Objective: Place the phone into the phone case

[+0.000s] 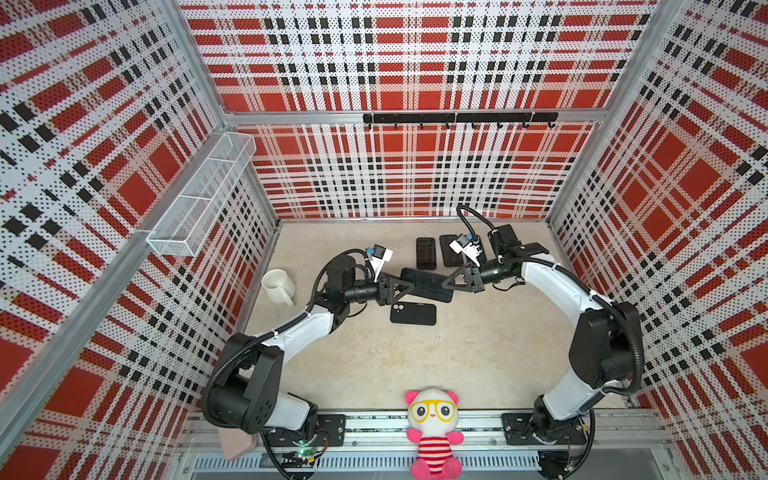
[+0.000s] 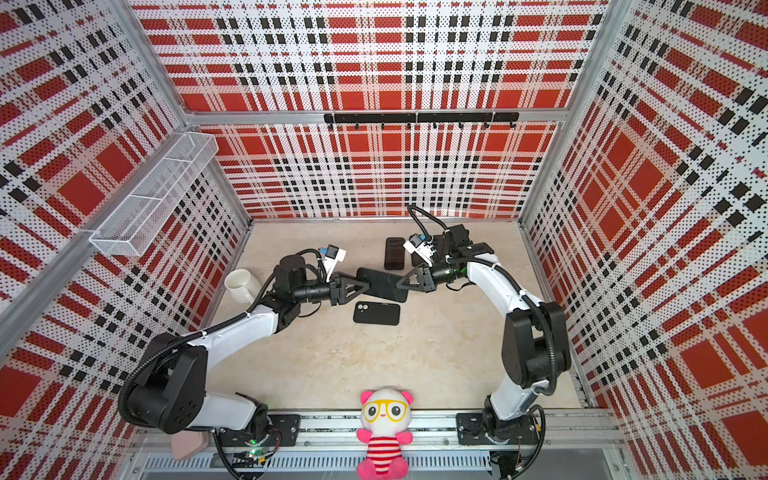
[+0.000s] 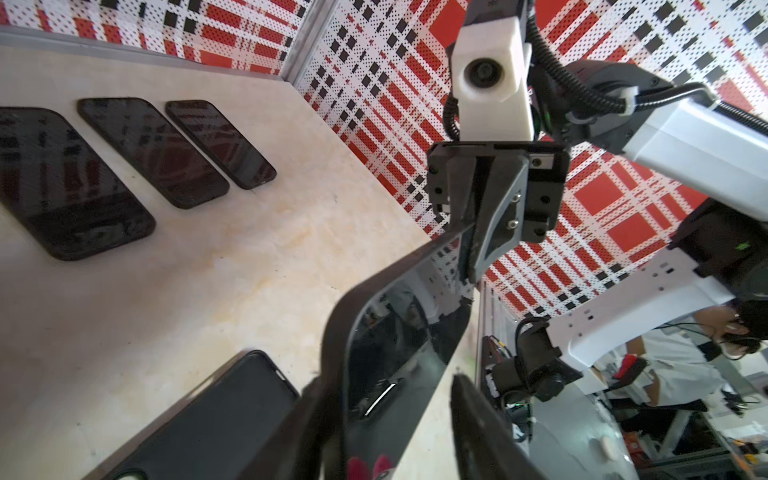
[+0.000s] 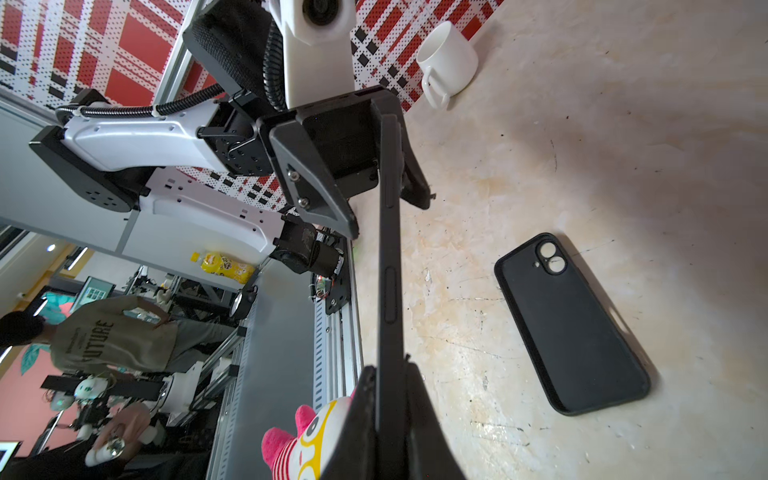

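A black phone (image 1: 428,286) (image 2: 384,286) hangs above the table between both grippers. My right gripper (image 4: 390,368) (image 1: 446,283) is shut on one end of it; the right wrist view shows the phone (image 4: 390,270) edge-on, pinched between both jaws. My left gripper (image 3: 390,380) (image 1: 409,286) straddles the other end, open. One finger (image 3: 320,399) is at the phone's (image 3: 395,332) edge, while bare table shows between the phone and the other finger (image 3: 469,407). The empty black phone case (image 1: 412,313) (image 2: 376,313) (image 4: 569,328) lies flat just in front.
Three more dark phones (image 3: 70,183) (image 3: 153,153) (image 3: 220,143) lie side by side at the back. A white mug (image 1: 277,286) stands at the left wall. A panda plush (image 1: 434,432) sits on the front rail. A wire basket (image 1: 199,199) hangs on the left wall.
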Controlling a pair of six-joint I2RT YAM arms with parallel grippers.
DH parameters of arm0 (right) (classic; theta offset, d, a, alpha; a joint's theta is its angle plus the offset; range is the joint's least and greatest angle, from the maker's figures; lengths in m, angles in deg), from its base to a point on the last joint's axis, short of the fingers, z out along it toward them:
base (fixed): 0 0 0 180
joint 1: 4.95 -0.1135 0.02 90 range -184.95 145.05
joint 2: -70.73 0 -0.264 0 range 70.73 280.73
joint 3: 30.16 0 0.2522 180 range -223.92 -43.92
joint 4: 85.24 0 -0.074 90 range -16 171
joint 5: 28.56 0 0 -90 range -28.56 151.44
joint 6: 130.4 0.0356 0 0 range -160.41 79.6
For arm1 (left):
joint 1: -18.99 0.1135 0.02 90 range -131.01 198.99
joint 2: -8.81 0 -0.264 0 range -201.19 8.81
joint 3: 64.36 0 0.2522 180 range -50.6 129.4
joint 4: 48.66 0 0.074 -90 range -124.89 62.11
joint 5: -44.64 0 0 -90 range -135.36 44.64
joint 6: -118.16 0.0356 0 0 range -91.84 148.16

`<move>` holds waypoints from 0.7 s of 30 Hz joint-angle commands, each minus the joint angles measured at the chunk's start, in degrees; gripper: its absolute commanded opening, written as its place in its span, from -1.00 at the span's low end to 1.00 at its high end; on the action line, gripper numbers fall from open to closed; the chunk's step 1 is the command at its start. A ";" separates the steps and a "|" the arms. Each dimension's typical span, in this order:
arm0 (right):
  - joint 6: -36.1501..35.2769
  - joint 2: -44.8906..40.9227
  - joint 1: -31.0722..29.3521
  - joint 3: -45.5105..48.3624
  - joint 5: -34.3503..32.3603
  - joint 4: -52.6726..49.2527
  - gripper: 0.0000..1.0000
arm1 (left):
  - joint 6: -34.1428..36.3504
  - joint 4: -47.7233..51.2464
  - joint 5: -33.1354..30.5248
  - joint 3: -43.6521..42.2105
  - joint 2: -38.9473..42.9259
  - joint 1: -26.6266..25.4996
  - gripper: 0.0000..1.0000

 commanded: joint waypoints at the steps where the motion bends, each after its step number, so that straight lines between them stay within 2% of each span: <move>1: -11.83 2.92 0.01 -3.73 5.03 -9.22 -0.80 | -3.74 -7.94 2.75 0.19 -1.12 -0.12 -0.26; 3: -15.38 4.76 -0.03 -5.13 5.71 -13.10 -0.80 | -6.36 -11.76 3.22 -0.48 -1.51 -0.12 -0.33; 6: -18.18 6.05 -0.02 -6.48 6.34 -16.14 -0.79 | -6.68 -12.64 2.67 -0.49 -1.52 -0.36 -0.57; 8: -17.78 6.09 0.02 -6.75 6.23 -15.99 -0.78 | -6.71 -12.94 2.38 -0.64 -1.52 -0.54 -0.76; 12: -16.02 5.89 0.05 -6.79 5.57 -14.53 -0.76 | -7.38 -14.13 1.68 -1.35 -1.35 -0.65 -1.00; 14: -14.06 5.67 0.05 -6.64 5.03 -12.99 -0.71 | -8.33 -15.46 1.16 -1.95 -1.17 -0.52 -1.00; 15: -13.16 5.63 0.05 -6.66 4.72 -12.28 -0.58 | -9.00 -16.54 1.15 -2.22 -1.09 -0.48 -1.00; 17: -9.84 5.33 0.37 -6.63 3.62 -9.77 -0.17 | -10.36 -18.34 0.68 -2.76 -1.08 -0.30 -1.00; 18: -7.40 4.94 0.84 -6.34 2.73 -7.78 -0.06 | -10.64 -18.66 0.34 -2.90 -1.04 -0.17 -1.00; 21: 7.70 0.67 4.16 -1.55 -1.66 6.54 0.24 | -11.85 -20.21 -1.66 -3.66 -0.78 0.29 -1.00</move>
